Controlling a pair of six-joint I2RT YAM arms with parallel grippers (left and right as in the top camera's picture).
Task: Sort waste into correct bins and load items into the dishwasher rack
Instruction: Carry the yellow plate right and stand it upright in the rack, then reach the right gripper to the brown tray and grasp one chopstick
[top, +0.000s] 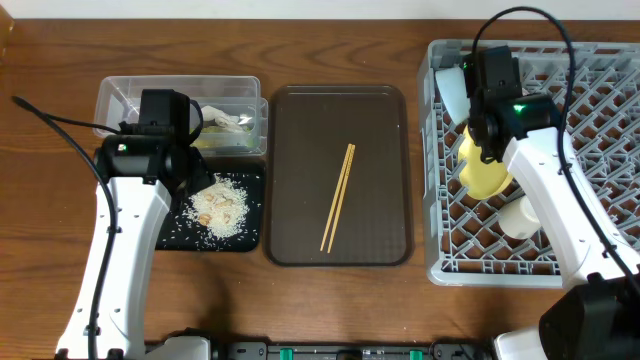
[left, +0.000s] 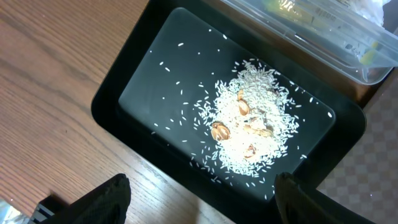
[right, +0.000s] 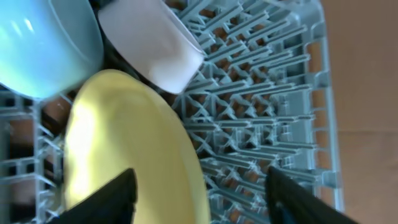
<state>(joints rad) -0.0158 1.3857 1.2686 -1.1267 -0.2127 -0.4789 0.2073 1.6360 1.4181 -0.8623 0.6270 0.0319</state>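
Note:
The black tray (top: 180, 232) holds a pile of whitish rice scraps (left: 249, 127) with some brown bits. My left gripper (left: 199, 205) is open and empty, high over the black tray. The clear tub (top: 175, 95) behind it holds the yellow-green wrapper (top: 215, 141) and the crumpled white paper (top: 225, 121). The chopsticks (top: 337, 197) lie on the brown serving tray (top: 385, 120). In the grey rack (top: 590, 120) stand the yellow plate (right: 124, 143), the light blue bowl (right: 43, 43), a white bowl (right: 152, 46) and a pale cup (top: 518, 216). My right gripper (right: 199, 199) is open, astride the plate's rim.
The clear tub's rim (left: 323, 37) lies just past the black tray's far side. Bare wooden table (top: 60, 150) lies left of the bins and along the front. The rack's upright pegs (right: 267, 106) stand free to the right of the plate.

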